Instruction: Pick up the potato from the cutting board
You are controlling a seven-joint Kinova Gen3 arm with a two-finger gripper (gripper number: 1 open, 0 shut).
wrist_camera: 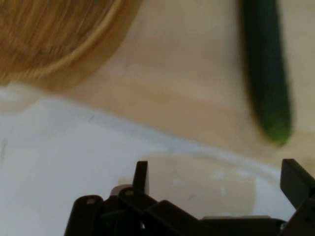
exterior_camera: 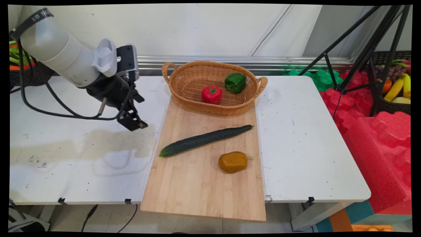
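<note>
Black fingers stand spread apart, gripping nothing, above bare worktop just off the left edge of the wooden board. Nearest object: cucumber, lying across the board's middle, long axis diagonal, one tip toward the board's left edge, the other toward the right edge. Basket holds a tomato and green pepper. Risk, as judged: a sideways sweep could clip the board's edge or roll the cucumber.

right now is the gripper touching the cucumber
Apart. In the main view the gripper hangs over the white table, left of the cutting board, with bare table and board between it and the cucumber. Fingers open, empty.
</note>
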